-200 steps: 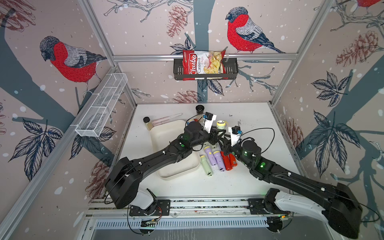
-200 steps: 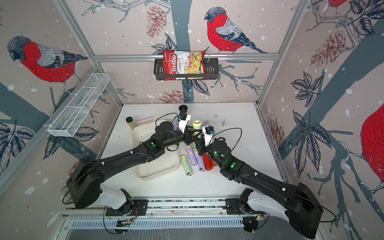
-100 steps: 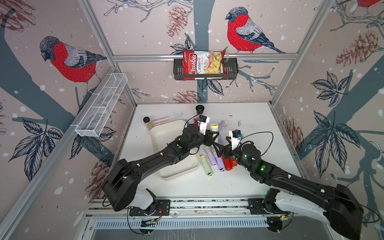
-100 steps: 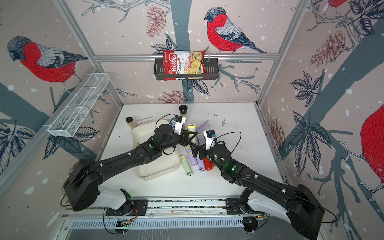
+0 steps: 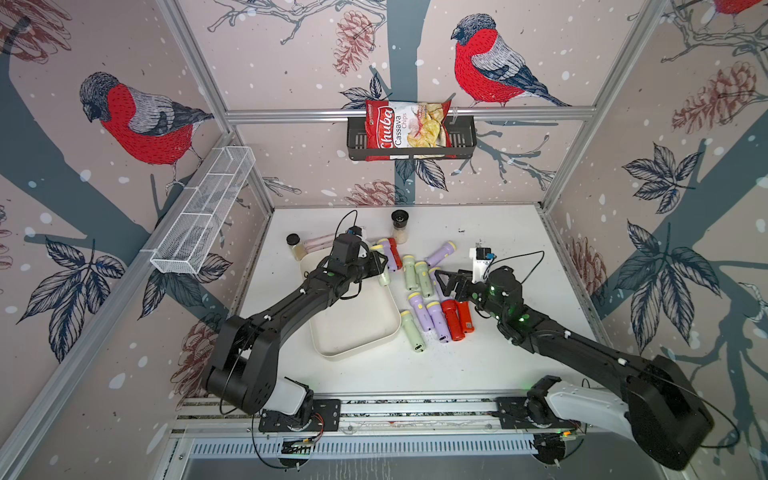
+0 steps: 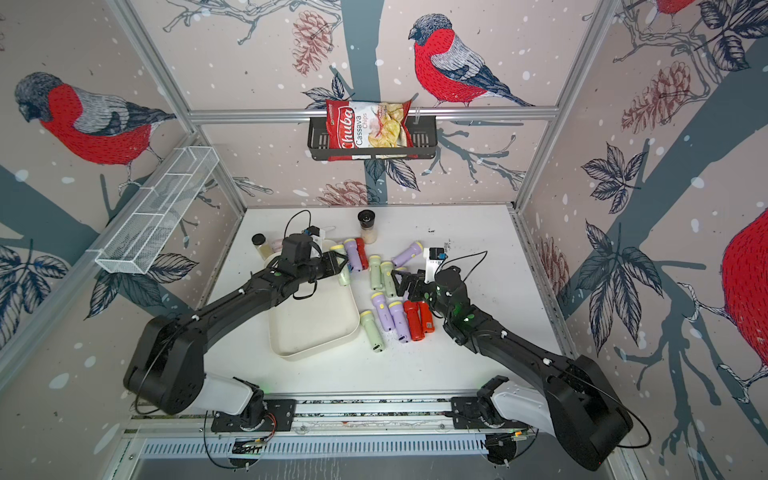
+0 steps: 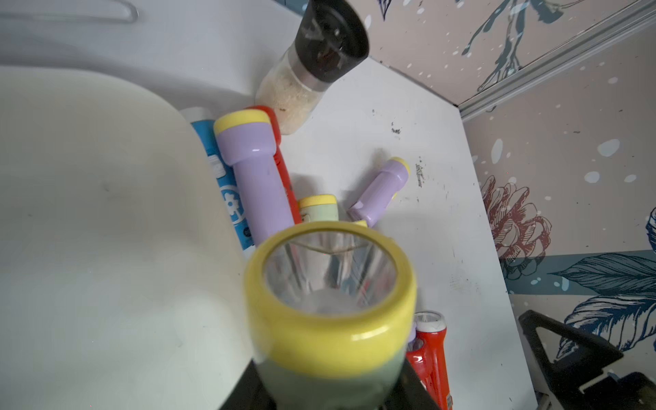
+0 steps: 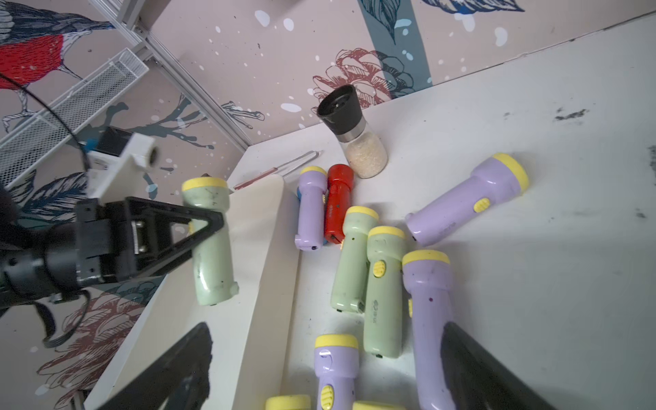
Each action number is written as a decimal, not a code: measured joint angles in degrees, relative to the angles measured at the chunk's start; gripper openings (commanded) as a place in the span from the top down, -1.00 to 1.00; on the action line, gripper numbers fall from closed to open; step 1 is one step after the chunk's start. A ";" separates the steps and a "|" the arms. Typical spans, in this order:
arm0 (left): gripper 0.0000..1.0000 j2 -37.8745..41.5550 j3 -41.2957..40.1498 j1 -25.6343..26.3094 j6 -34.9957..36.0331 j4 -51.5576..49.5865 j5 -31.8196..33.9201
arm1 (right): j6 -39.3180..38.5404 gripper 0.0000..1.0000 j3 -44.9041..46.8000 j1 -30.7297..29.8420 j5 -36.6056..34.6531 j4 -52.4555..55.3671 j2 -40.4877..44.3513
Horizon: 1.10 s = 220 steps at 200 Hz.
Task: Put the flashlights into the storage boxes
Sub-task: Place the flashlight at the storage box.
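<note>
Flashlights (image 5: 438, 322) are mostly lying loose on the worktop (image 5: 498, 232) under the right hand (image 5: 443, 285), which has just sprung wide and empty, while the left hand (image 5: 381, 266) is gripping a green flashlight (image 5: 384, 277) above the tray (image 5: 357, 332), nearing the drop.

Closed in on three sides by pale pink wallpaper (image 5: 291, 62) printed with red-breasted bullfinches (image 5: 478, 62), pine cones (image 5: 357, 37) and grey-blue branches (image 5: 403, 62). Framed with aluminium rails (image 5: 291, 115) at the corners and across the back wall. Fitted with a white wire-mesh rack (image 5: 203, 212) on the left wall and a black basket (image 5: 463, 139) on the back rail, holding a red bag of cassava chips (image 5: 399, 129). Floored with a scuffed white tabletop (image 5: 511, 232), edged in front by a slotted metal track (image 5: 415, 409). Lit evenly.
</note>
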<state>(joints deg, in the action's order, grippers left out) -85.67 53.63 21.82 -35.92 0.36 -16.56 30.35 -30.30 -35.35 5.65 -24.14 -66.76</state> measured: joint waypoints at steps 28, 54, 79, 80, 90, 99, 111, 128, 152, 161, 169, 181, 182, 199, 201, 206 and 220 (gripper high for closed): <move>0.41 -7.30 4.24 -3.34 0.66 -3.80 -2.40 | 0.42 -0.98 -1.75 0.63 2.99 0.00 -2.82; 0.49 -15.37 11.89 -4.39 2.54 -7.65 -6.14 | 1.29 -0.98 -2.97 1.03 4.42 -0.02 -4.72; 0.49 -20.48 16.41 -5.27 2.95 -9.64 -7.58 | 1.49 -0.98 -4.35 1.44 5.22 -0.13 -7.08; 0.49 -20.55 16.48 -5.29 2.95 -9.66 -7.61 | 1.49 -0.98 -4.42 1.46 5.25 -0.11 -7.15; 0.49 -21.07 16.76 -5.66 2.95 -10.01 -7.91 | 1.49 -0.98 -4.94 1.57 5.29 0.24 -7.54; 0.50 -21.16 16.76 -6.14 2.93 -10.12 -8.85 | 1.46 -0.98 -5.22 1.66 5.35 0.24 -7.67; 0.49 -21.09 16.76 -6.95 2.93 -10.45 -9.01 | 1.46 -0.98 -5.49 1.77 5.44 0.26 -7.89; 0.45 -20.74 16.35 -8.31 2.95 -10.67 -9.05 | 1.44 -0.98 -5.84 2.14 5.73 0.35 -8.72; 0.42 -20.57 15.93 -9.57 3.17 -10.86 -8.85 | 1.42 -0.98 -6.80 2.36 6.34 0.76 -9.92; 0.41 -20.65 15.93 -9.73 3.26 -10.97 -8.72 | 1.31 -0.98 -7.15 2.36 6.60 0.83 -10.16; 0.41 -20.85 16.00 -9.75 3.32 -10.97 -8.63 | 1.25 -0.98 -7.32 2.36 6.71 0.83 -10.23; 0.40 -21.44 16.22 -9.75 3.39 -11.04 -8.61 | 1.25 -0.98 -7.41 2.36 6.71 0.81 -10.23; 0.39 -21.53 16.26 -9.75 3.39 -11.08 -8.59 | 1.25 -0.98 -7.41 2.36 6.71 0.81 -10.23; 0.38 -22.51 16.74 -9.77 3.65 -11.58 -7.96 | 1.25 -0.98 -7.43 2.36 6.71 1.05 -10.14; 0.38 -22.64 16.83 -9.77 3.69 -11.65 -7.78 | 1.25 -0.98 -7.43 2.36 6.71 1.09 -10.10; 0.37 -22.86 16.96 -9.77 3.80 -11.74 -7.48 | 1.25 -0.98 -7.43 2.36 6.71 1.27 -10.03; 0.37 -23.30 17.05 -9.77 3.78 -11.76 -7.06 | 1.20 -0.98 -7.43 2.36 6.69 1.90 -9.64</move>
<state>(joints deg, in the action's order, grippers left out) -108.97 70.67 12.05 -32.14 -11.40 -23.62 31.55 -37.74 -32.99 12.34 -22.24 -76.40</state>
